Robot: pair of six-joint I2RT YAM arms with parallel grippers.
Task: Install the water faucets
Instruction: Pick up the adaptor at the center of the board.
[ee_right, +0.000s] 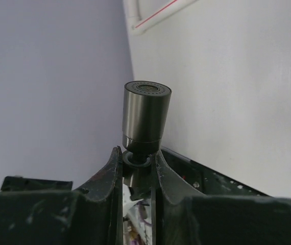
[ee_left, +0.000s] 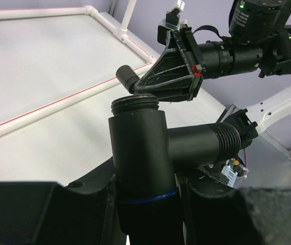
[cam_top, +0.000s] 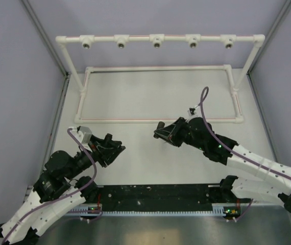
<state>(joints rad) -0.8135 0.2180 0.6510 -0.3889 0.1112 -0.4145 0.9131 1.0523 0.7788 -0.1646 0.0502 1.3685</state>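
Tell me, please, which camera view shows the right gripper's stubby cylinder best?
The right wrist view: the stubby cylinder stands close and sharp, perforated end visible, pinched at its base by the right gripper. The left wrist view shows it small; the top view barely shows it.

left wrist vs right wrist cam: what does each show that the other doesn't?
Left wrist only: the T-shaped faucet clamped in the left pincer, its threaded ends visible. Right wrist only: the perforated end face of the stubby cylinder. Both: the stubby cylinder held in the right pincer, and the white pipe frame.
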